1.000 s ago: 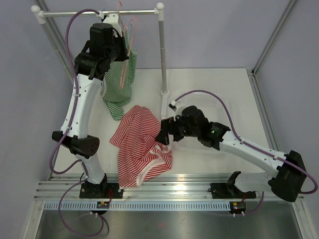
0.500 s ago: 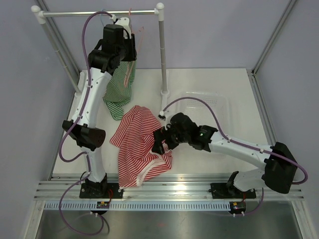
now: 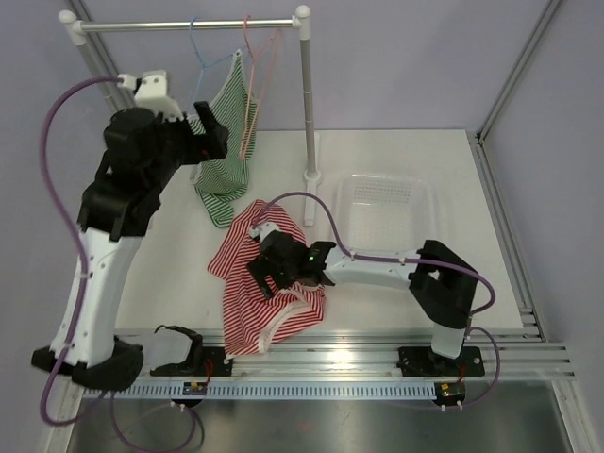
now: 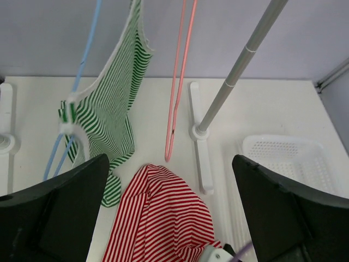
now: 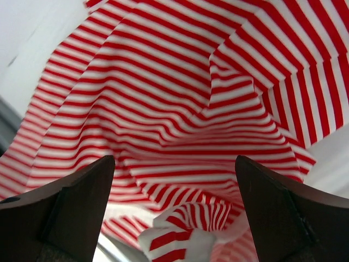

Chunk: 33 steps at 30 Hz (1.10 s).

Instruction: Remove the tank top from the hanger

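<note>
A green-and-white striped tank top (image 3: 226,170) (image 4: 109,93) hangs from a blue hanger (image 3: 196,52) (image 4: 87,43) on the rail, with one strap end looped low on the hanger. A bare pink hanger (image 3: 255,75) (image 4: 177,82) hangs beside it. My left gripper (image 3: 209,140) (image 4: 170,161) is open and empty, just left of the green top. A red-and-white striped tank top (image 3: 245,321) (image 5: 174,82) lies crumpled on the table. My right gripper (image 3: 260,274) (image 5: 174,158) hovers open right over it, with nothing between its fingers.
The rack's rail (image 3: 189,25) spans the back left, its right post (image 3: 308,104) (image 4: 234,71) standing on a white foot (image 4: 199,158). A clear plastic basket (image 3: 387,179) (image 4: 283,158) sits right of the post. The metal frame borders the table.
My left gripper opened and drew back from the hangers toward the left and front. The right arm swung left across the red top, staying open.
</note>
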{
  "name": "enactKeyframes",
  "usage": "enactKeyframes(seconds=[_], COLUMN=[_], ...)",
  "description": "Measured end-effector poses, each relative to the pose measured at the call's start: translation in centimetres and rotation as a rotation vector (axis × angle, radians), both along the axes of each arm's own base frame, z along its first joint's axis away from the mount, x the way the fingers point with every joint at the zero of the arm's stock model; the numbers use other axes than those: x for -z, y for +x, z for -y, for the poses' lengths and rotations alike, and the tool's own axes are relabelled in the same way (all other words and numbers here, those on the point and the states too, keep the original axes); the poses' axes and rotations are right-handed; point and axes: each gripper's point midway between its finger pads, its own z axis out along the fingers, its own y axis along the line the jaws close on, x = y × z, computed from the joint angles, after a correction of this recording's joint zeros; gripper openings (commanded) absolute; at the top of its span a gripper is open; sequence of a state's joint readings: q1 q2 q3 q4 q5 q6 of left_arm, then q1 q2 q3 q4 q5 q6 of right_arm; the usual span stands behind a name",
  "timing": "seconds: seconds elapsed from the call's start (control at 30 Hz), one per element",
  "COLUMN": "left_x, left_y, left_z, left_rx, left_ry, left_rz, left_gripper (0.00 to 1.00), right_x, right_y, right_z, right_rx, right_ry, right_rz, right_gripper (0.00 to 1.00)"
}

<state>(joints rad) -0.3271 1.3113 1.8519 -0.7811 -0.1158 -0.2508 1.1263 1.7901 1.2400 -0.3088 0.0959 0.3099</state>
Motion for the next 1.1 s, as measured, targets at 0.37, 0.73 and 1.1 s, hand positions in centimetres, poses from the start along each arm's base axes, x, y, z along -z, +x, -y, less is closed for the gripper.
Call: enactKeyframes(seconds=[0.37, 0.73, 1.1], left_x=[3.0, 9.3, 14.4], left_y=[-9.2, -13.0, -13.8], left_z=[-3.7, -8.5, -10.3], left_rx=[-0.061, -0.231, -0.317], left_ry=[-0.085, -0.012, 0.028], left_rz=[0.076, 0.081, 0.042], left_gripper=[0.99, 0.99, 0.99], right_x=[6.2, 3.9, -20.4], right_y=[2.0, 1.9, 5.3], right_z=[-1.2, 0.6, 4.2], right_rx=[0.053, 0.039, 0.218], right_ry=[-0.167, -0.17, 0.116], right_rz=[0.08, 0.125, 0.491], right_gripper=[0.43, 0.0, 0.0])
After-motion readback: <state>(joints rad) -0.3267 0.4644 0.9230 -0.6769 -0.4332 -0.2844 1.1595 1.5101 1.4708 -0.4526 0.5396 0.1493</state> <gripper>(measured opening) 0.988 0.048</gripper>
